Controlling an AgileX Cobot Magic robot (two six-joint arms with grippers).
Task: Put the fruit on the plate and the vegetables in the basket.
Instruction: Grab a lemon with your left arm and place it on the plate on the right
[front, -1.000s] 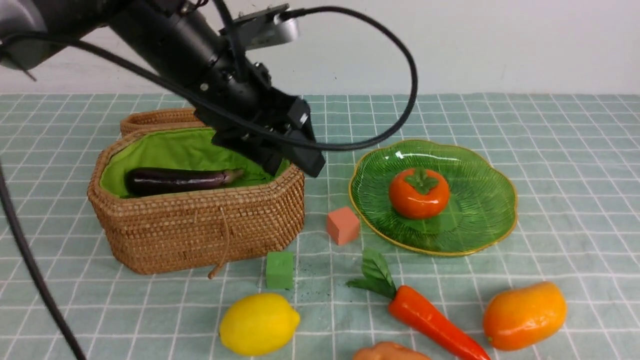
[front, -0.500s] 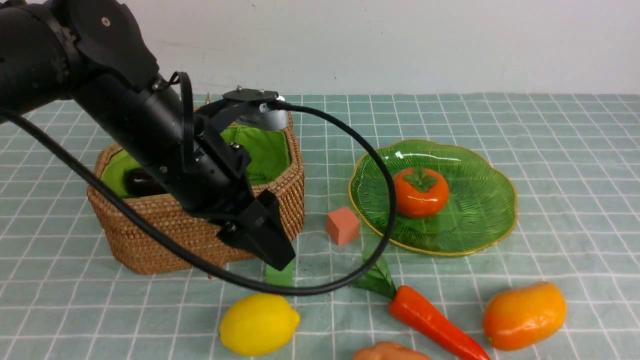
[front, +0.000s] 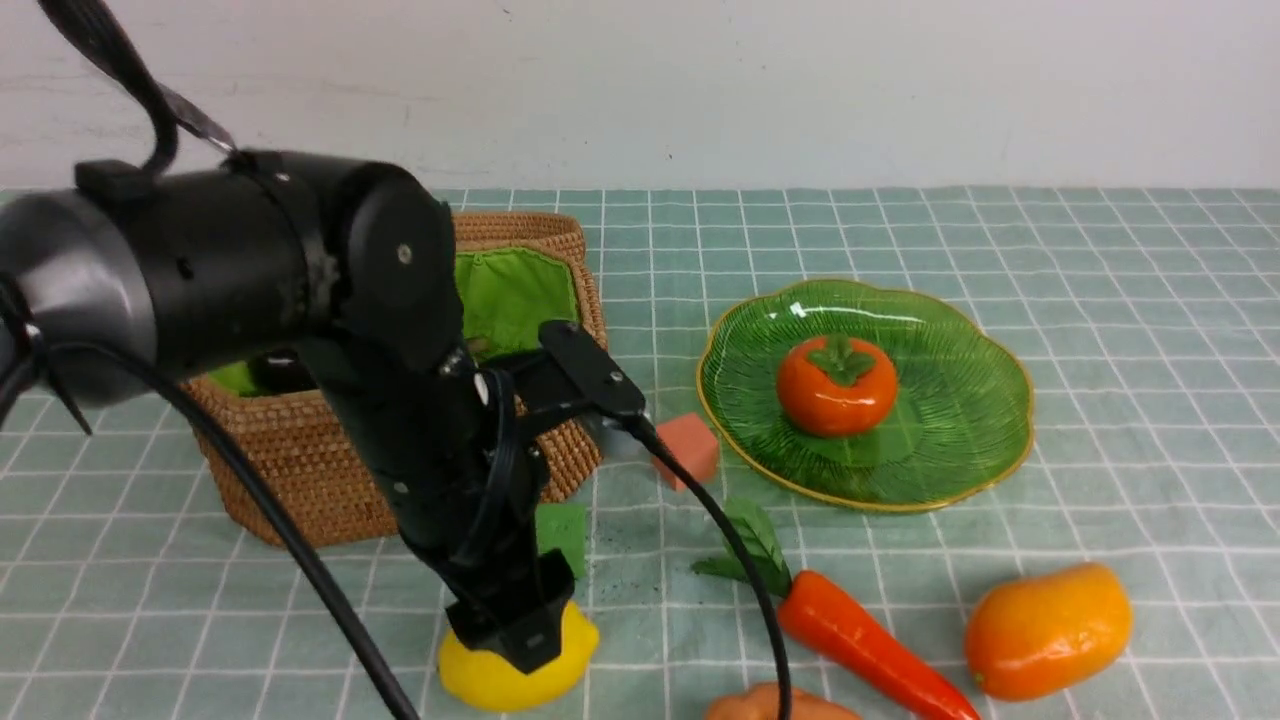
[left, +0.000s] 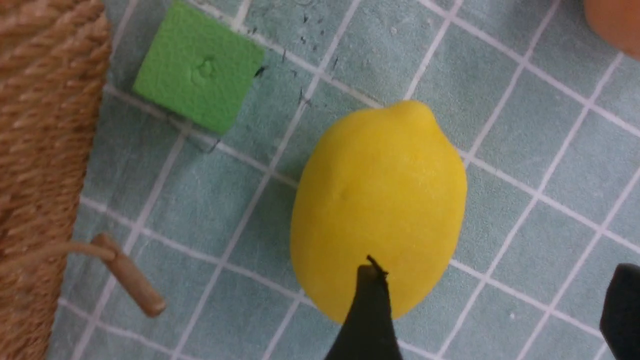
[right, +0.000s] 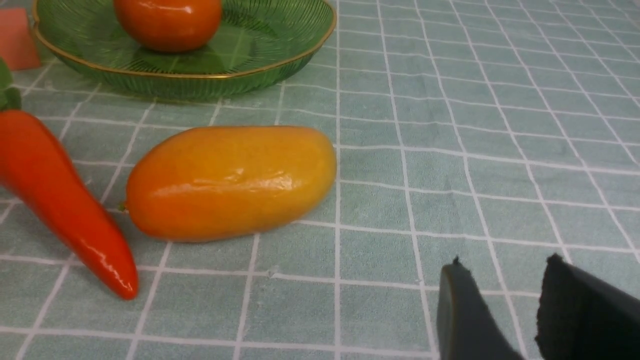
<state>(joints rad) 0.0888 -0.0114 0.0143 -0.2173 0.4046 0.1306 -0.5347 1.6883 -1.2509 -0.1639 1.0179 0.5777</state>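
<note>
Pale green checks cover your surface (front: 1100, 300). Your left end effector (front: 515, 640) hangs released, jaws spread over the lemon (left: 380, 200) near the basket (front: 290, 460). Your right end effector (right: 505, 262) stands slightly parted, empty, near the mango (right: 230, 180). One orange-red fruit (front: 838, 385) sits on the plate (front: 950, 440).

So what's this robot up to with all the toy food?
It's sorting toy food. Its left arm holds open jaws right over the lemon, not gripping it yet. One orange-red fruit sits on the plate. The mango and carrot lie on the tablecloth, and the basket stands open.
</note>
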